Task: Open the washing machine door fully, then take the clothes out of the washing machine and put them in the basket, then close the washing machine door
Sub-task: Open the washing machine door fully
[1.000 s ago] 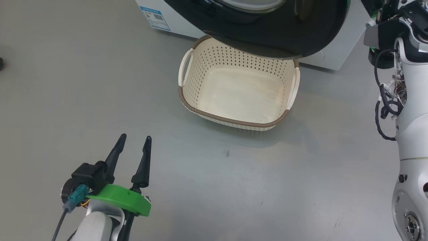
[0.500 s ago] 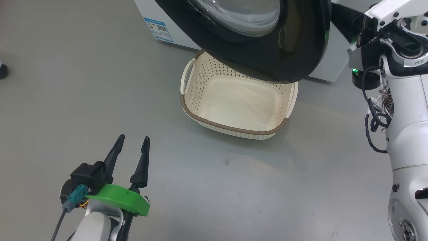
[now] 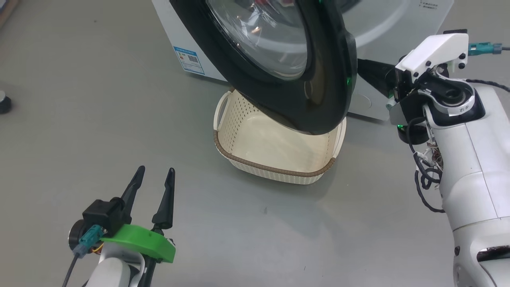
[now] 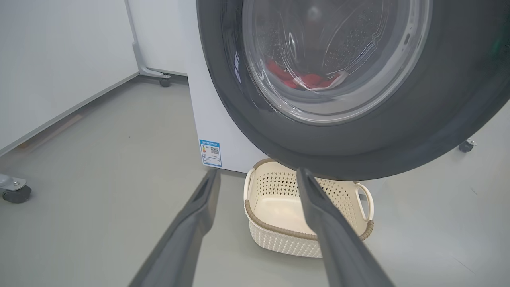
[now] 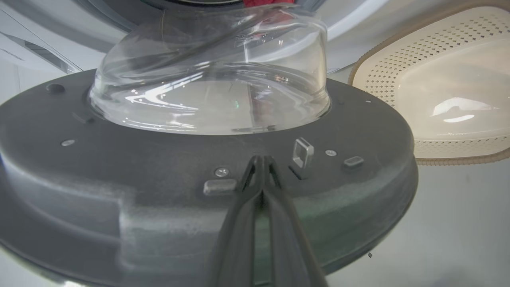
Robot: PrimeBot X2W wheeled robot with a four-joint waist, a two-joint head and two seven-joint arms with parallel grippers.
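Right wrist view has the right hand (image 5: 261, 162), fingers pressed together on nothing, tip at the inner face of the washing machine door (image 5: 159, 199), part open above the basket (image 5: 398, 52); pushing there, the tip could slip off the smooth plastic; red clothes (image 4: 306, 79) lie inside the washing machine (image 4: 207, 99); left hand (image 3: 155, 172) hangs spread, empty.

The basket (image 3: 275, 169) sits on the floor (image 3: 119, 119), in front of the washing machine (image 3: 398, 24). The washing machine door (image 3: 326, 91) hangs over the basket's back part. The clothes (image 4: 306, 79) lie inside the washing machine.
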